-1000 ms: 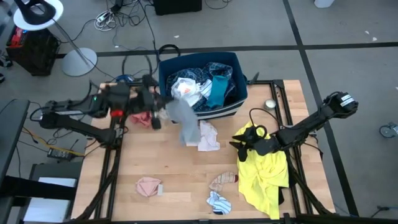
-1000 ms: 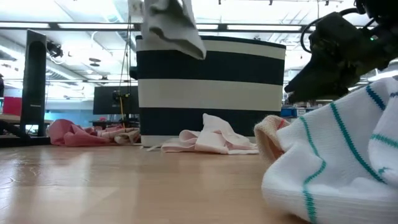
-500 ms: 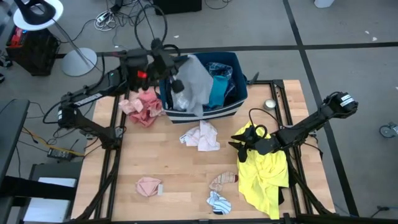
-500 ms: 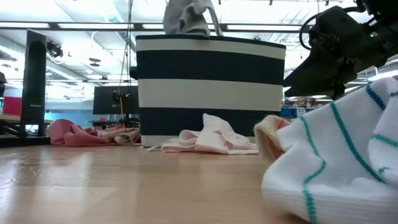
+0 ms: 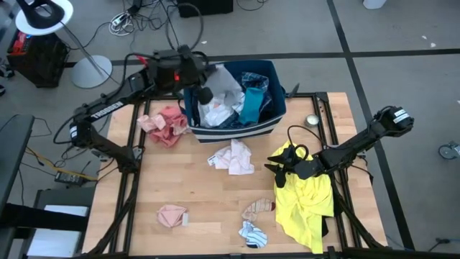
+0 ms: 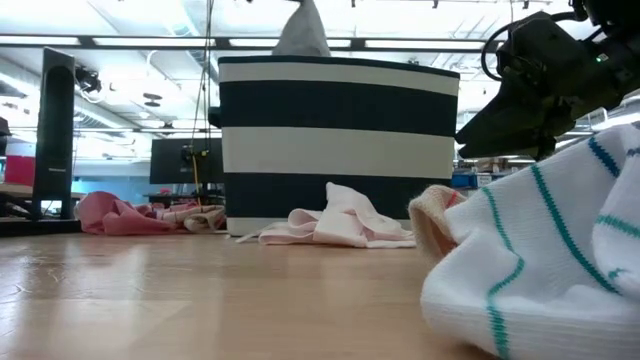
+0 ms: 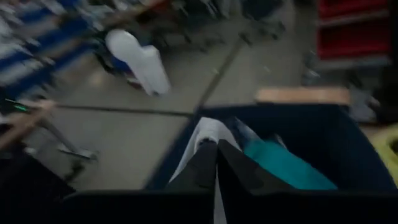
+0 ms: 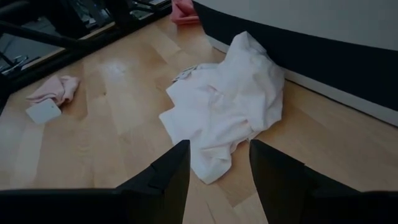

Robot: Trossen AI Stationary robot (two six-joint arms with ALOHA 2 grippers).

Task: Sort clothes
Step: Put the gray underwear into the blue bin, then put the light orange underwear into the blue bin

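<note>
While our left claw [image 5: 204,86] pinches the soft grey garment [image 5: 224,85] over the navy striped bin [image 5: 237,126], our spread right claw [image 5: 277,170] faces the crumpled pale pink garment [image 5: 233,156] beside that bin.

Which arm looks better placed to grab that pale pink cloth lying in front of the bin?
Probably the right. Its end effector is open, low over the table, facing the pale pink cloth. The left end effector is up over the bin with a grey garment.
</note>
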